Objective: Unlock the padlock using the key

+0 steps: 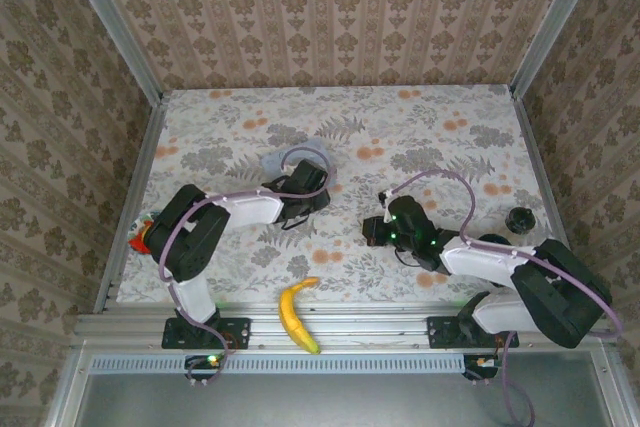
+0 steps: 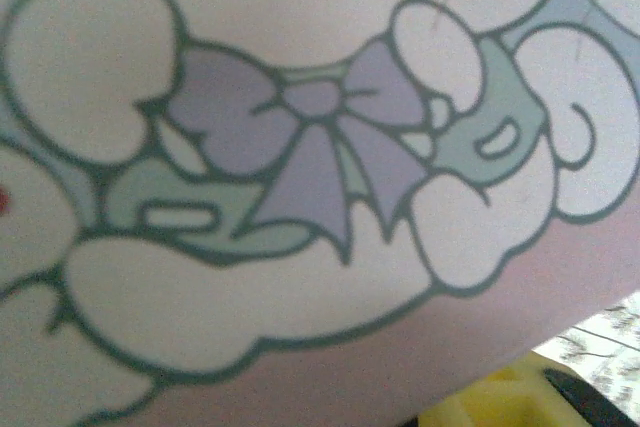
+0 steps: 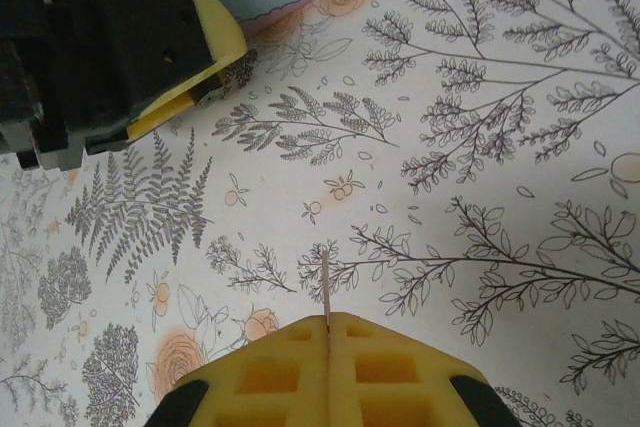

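Observation:
My right gripper is shut on the key. Its thin silvery blade sticks out from between the yellow pads, above the flowered tablecloth. In the top view the right gripper sits at mid-table and points left toward my left gripper. Seen from the right wrist, the left gripper's yellow pads pinch a tiny dark thing, the padlock, largely hidden between them. The key tip and the padlock are well apart. In the left wrist view one yellow fingertip shows at the bottom right.
A pale blue tin with a cartoon lid lies right behind the left gripper, very close to its camera. A banana lies at the near edge. A small dark object stands at the right, and an orange-red thing at the left edge.

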Tool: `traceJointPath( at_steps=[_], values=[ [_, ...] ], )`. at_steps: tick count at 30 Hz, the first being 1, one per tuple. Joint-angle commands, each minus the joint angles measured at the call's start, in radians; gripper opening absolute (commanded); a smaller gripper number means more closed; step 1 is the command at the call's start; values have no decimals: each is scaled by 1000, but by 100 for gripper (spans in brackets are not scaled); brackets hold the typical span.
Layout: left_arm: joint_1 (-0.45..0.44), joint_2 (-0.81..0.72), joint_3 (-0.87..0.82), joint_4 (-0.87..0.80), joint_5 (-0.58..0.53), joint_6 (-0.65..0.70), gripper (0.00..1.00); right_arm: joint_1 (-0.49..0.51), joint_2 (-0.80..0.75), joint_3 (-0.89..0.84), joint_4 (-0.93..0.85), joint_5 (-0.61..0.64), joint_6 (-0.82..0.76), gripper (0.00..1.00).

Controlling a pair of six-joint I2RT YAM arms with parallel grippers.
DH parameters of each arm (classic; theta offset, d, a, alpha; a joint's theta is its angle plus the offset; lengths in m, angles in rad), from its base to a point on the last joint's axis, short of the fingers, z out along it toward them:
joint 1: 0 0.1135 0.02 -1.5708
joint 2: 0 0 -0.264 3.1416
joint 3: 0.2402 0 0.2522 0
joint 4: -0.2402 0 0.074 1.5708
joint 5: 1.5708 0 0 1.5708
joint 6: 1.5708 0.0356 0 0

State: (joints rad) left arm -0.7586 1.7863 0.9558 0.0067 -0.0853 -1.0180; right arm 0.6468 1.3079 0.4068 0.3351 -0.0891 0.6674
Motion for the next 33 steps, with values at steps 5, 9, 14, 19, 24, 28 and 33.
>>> traceJointPath(
  at_steps=[5,9,14,19,24,28,33],
  values=[
    [-10,-11,-33,144,143,-183,6,33,98,-47,249,65,52,0],
    [-11,-5,-48,178,179,-216,6,65,176,-50,368,115,58,0],
    [-10,-4,-72,213,204,-260,6,93,253,-45,478,159,47,0],
    [-8,13,-80,235,239,-297,6,113,312,-43,559,216,46,0],
    [-8,31,-81,257,267,-319,6,115,351,-44,615,258,51,0],
    [-8,36,-82,259,278,-323,6,115,366,-15,598,256,40,0],
    [-7,39,-78,243,289,-317,7,113,390,7,614,249,31,0]
  ],
)
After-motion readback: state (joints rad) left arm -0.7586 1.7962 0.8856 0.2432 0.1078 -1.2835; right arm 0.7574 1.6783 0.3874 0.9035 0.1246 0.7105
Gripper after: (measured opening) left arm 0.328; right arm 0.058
